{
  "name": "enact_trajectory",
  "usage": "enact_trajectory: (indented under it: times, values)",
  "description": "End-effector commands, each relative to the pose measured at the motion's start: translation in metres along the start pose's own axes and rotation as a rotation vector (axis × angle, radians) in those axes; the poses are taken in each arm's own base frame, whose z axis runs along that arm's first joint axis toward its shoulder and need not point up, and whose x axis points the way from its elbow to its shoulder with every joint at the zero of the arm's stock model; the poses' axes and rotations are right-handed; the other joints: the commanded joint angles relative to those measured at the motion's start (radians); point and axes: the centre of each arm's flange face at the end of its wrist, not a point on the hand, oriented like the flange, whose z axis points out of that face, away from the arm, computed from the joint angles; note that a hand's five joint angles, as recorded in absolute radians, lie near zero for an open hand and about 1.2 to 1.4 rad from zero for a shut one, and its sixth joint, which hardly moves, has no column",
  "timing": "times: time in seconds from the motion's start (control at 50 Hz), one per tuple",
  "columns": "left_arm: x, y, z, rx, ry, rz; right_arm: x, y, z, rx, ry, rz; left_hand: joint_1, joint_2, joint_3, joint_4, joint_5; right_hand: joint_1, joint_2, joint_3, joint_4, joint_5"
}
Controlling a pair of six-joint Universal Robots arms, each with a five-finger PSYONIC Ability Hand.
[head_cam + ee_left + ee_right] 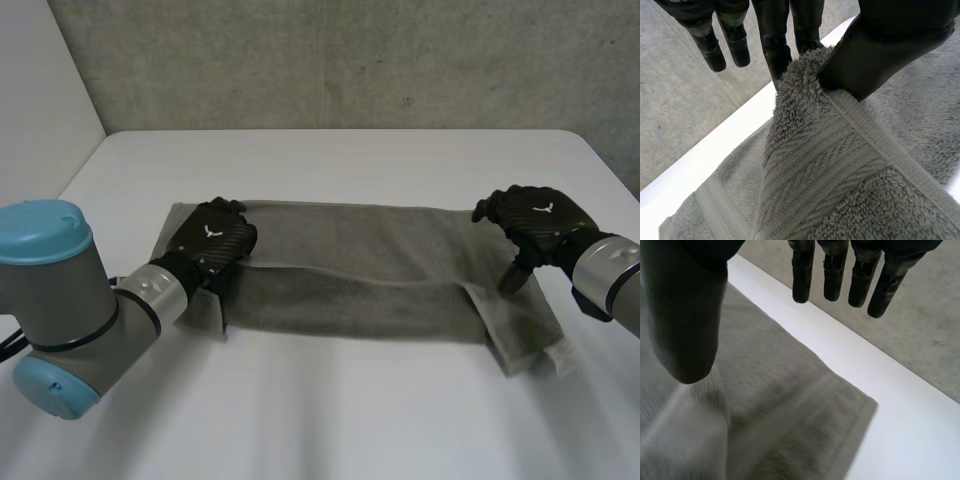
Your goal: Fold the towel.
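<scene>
– Towel [380,270]: count, heading?
– One, middle of table [330,420], long axis side to side; left hand [212,243] pinches its left-end edge, right hand [535,222] straight-fingered over right end, gripping nothing.

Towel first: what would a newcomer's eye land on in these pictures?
A grey towel lies stretched across the white table. The left robot hand pinches a raised fold of cloth at the towel's left end, between thumb and fingers. The right robot hand is open at the right end, fingers straight.
</scene>
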Motion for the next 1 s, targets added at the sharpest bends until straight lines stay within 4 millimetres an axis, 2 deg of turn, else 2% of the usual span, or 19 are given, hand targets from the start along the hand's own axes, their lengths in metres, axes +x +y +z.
enact_trajectory:
  times: [0.02,0.18,0.3,0.46,0.6,0.64,0.7,0.78,0.94,1.0]
  values:
    - [0.005,0.002,-0.004,-0.010,0.011,-0.001,-0.028,-0.001,-0.009,-0.019,-0.073,0.051,0.107,0.071,-0.051,-0.059,0.062,-0.055,-0.059,-0.043,-0.076,-0.002]
    - [0.008,-0.002,-0.011,-0.004,0.014,0.002,-0.041,0.029,0.010,-0.098,-0.087,0.199,0.107,0.071,-0.051,-0.059,0.062,-0.032,-0.036,-0.043,-0.076,0.021]
    - [0.008,-0.005,-0.013,0.001,0.011,0.004,-0.040,0.045,0.022,-0.100,-0.029,0.199,0.107,0.071,-0.051,-0.059,0.062,-0.032,-0.036,-0.043,-0.076,0.021]
    - [0.008,-0.007,-0.016,0.007,0.009,0.006,-0.041,0.056,0.026,-0.114,0.004,0.184,0.107,0.071,-0.051,-0.059,0.062,0.021,0.017,-0.043,-0.076,0.074]
    - [0.001,-0.012,-0.021,0.015,-0.014,0.006,-0.028,0.055,0.025,-0.111,0.048,0.186,0.107,0.071,-0.051,-0.059,0.062,0.127,0.123,-0.043,-0.076,0.180]
    - [0.000,-0.013,-0.022,0.015,-0.023,0.007,-0.014,0.054,0.024,-0.105,0.083,0.182,0.107,0.071,-0.051,-0.059,0.062,0.179,0.175,-0.043,-0.076,0.232]
    - [-0.003,-0.015,-0.025,0.017,-0.040,0.007,-0.008,0.056,0.024,-0.107,0.100,0.177,0.107,0.071,-0.051,-0.059,0.062,0.203,0.199,-0.043,-0.076,0.256]
    - [-0.004,-0.019,-0.030,0.026,-0.049,0.005,0.010,0.059,0.018,-0.115,0.140,0.161,0.107,0.071,-0.051,-0.059,0.062,0.390,0.386,-0.043,-0.076,0.444]
    - [-0.002,-0.021,-0.035,0.028,-0.048,0.003,0.019,0.043,0.001,-0.071,0.156,0.146,0.107,0.071,-0.051,-0.059,0.062,0.441,0.437,-0.043,-0.076,0.494]
    - [-0.002,-0.021,-0.035,0.028,-0.050,0.003,0.019,0.042,-0.002,-0.068,0.143,0.150,0.107,0.071,-0.051,-0.059,0.062,0.444,0.440,-0.043,-0.076,0.497]
